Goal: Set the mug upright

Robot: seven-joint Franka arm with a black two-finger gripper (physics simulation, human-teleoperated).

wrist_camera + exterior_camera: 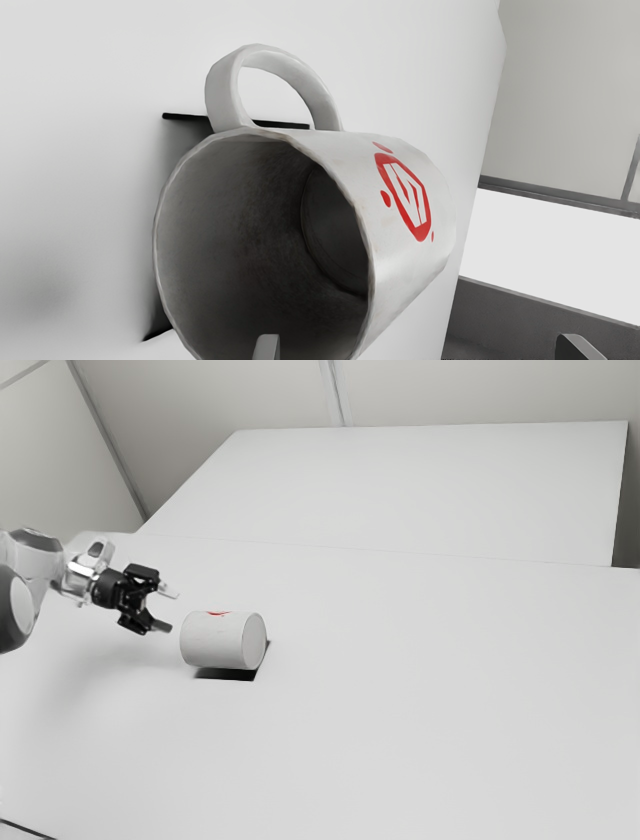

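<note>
Here, one gripper stands with its two fingers apart, near the rim of one mug. The mug lies on its side on the table, open end toward the gripper, bearing one handle and one red emblem.

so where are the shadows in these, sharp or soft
Exterior view: dark and sharp-edged beneath the mug, faint and soft on the table near the arm; wrist view: a crisp black strip by the handle, a blurry grey patch farther off, and a dim mug interior.
</note>
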